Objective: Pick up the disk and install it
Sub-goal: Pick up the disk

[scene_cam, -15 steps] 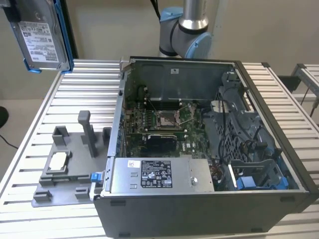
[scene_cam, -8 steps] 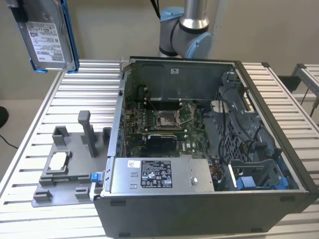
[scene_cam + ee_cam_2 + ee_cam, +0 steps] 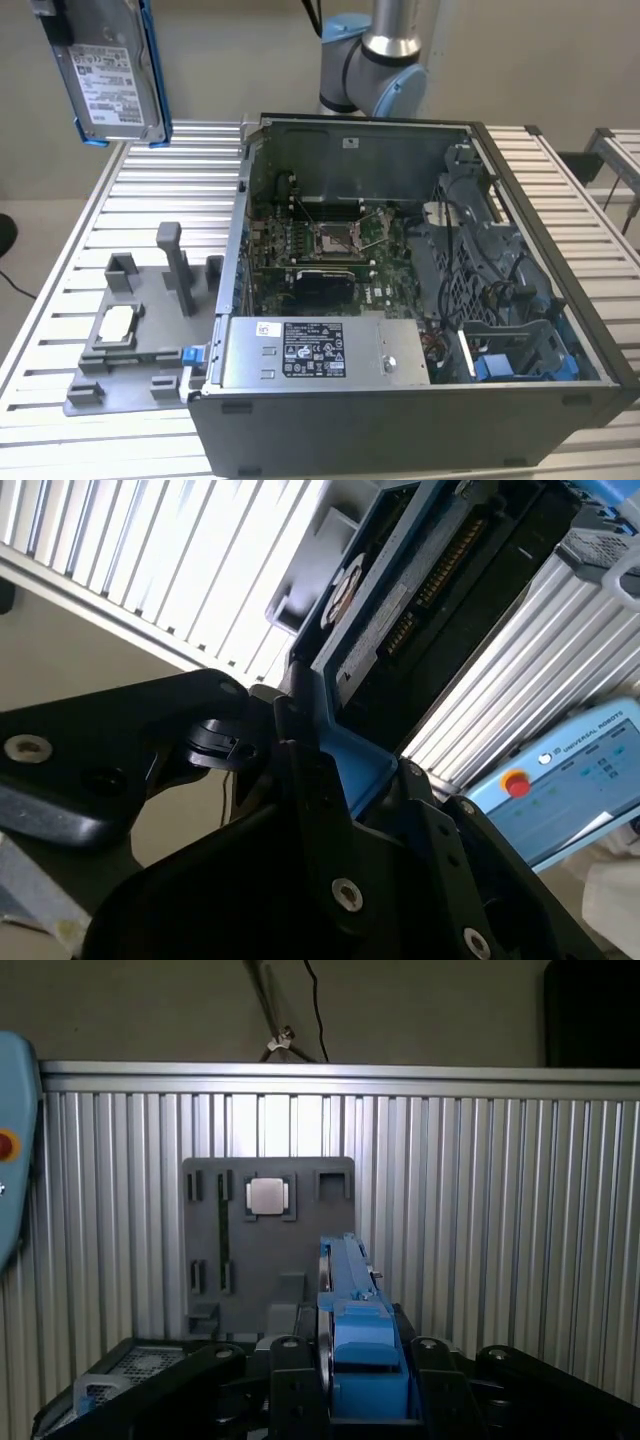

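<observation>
One disk (image 3: 108, 72) hung high above the bench (image 3: 150, 190).
The jaws were closed tight on its blue frame (image 3: 365, 1360), away from the open computer case (image 3: 400, 430).

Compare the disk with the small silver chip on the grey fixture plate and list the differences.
The disk hangs nearly upright in the air, clamped by the gripper; the chip lies flat on the grey fixture plate. The disk is larger, rectangular, white-labelled; the chip is small, square, plain. The disk has a blue frame; the chip has none. Both are silver.
</observation>
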Motion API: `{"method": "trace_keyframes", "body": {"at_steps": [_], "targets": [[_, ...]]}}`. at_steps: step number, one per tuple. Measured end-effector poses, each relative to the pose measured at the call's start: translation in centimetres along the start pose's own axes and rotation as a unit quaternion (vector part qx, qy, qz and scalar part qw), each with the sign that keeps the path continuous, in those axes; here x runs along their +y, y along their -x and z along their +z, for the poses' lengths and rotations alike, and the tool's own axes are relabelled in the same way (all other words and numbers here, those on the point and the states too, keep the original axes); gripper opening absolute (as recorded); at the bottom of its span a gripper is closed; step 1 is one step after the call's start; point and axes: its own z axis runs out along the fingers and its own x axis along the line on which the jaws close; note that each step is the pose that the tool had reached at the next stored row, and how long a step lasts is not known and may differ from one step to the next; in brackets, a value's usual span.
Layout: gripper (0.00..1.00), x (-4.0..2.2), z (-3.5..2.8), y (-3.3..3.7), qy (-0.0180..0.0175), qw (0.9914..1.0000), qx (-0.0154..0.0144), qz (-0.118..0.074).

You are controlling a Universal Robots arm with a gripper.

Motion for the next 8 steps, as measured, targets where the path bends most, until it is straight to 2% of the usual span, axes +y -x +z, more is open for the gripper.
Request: {"method": "trace_keyframes", "body": {"at_steps": [8], "targets": [[0.00,-2.09,-0.03,0.00,0.0008,1.00000,0.0000,0.000]]}}
